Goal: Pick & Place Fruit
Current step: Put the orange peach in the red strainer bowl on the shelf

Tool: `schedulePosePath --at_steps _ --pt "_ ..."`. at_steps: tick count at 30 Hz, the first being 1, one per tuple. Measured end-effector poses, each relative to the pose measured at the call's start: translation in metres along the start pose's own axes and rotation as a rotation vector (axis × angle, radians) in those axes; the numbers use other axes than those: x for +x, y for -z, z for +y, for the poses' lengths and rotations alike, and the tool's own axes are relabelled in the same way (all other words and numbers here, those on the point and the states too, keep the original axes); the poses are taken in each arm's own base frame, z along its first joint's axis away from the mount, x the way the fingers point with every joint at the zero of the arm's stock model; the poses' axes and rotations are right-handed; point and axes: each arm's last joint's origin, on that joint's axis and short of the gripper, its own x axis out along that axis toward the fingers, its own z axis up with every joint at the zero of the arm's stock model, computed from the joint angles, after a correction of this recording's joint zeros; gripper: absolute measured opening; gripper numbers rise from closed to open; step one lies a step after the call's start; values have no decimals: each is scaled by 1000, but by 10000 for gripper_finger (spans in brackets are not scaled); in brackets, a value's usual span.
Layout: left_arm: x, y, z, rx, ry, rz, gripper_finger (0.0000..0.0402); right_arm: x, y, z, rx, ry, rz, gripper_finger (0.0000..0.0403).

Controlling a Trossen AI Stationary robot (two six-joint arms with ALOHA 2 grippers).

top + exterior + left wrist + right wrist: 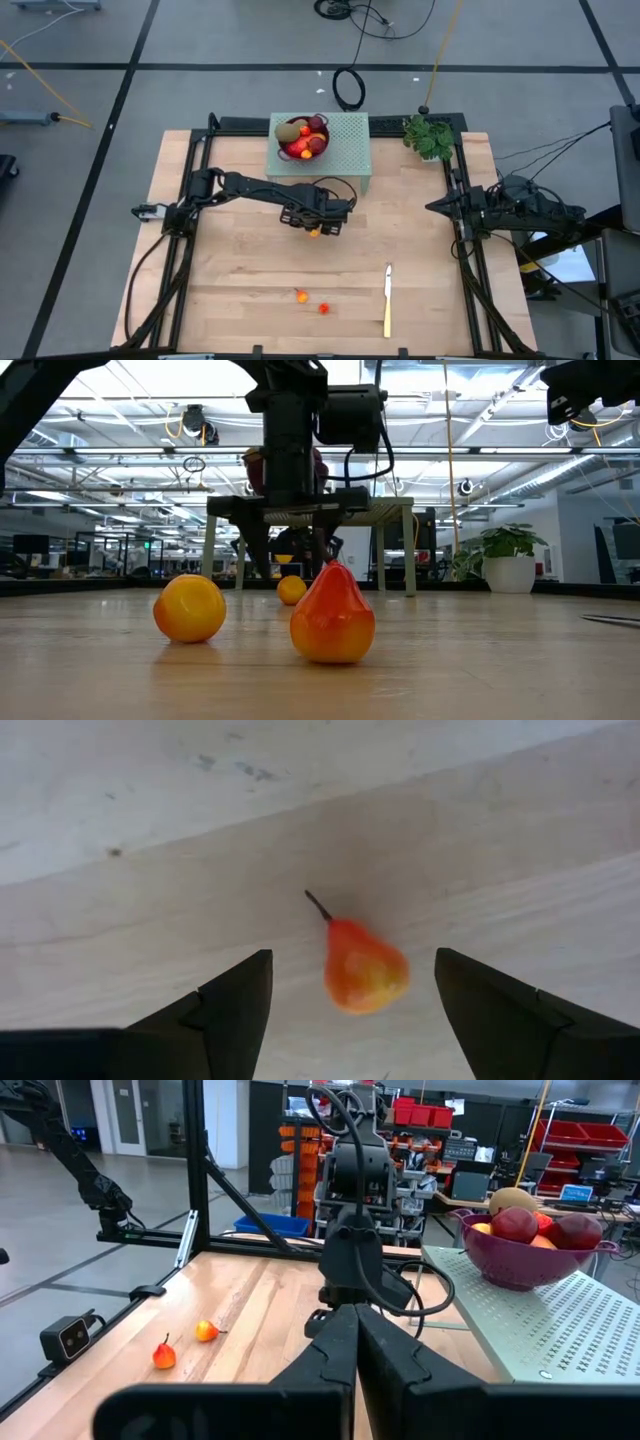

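While the left claw (316, 226) hangs over the middle of the wooden table (240, 290) with its fingers (225, 1005) spread wide and nothing between them in a grip, the risks run from the furniture down. The table is flat and bare around the claw, so anything knocked loose can roll freely. Beyond the claw, on a pale perforated platform (350, 150), sits the purple bowl (303, 140), already heaped with larger fruit; a piece dropped onto that heap could slide off the top and bounce out.

The right claw (352, 1342) waits well off to the side, at the table's right edge, shut and empty, so I judge a clash between arms unlikely.

Directly under the left claw lies a small orange-red pear-shaped fruit (364, 965), on its side, stem pointing away. It sits between the two fingers but nearer one of them than the other. If the claw descends and closes as it stands, the nearer finger probably meets the fruit first and pushes it sideways; the tapered, glossy body may then squirt out rather than seat. Coming down too far would jam the tips into the wood.

Two more little fruits (311, 302) rest on the table on the near side of the claw, well apart from it, close to a yellow-handled knife (388, 300).
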Motion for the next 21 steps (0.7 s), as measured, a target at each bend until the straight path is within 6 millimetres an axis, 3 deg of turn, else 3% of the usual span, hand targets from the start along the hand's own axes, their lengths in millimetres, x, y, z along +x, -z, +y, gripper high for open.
schedulePosePath --at_steps 10,21 --pt "26 1 3 -20 84 58 280 0 0 0 2 0 0 0" --pt "28 1 6 -23 78 55 262 0 0 0 2 0 0 0"
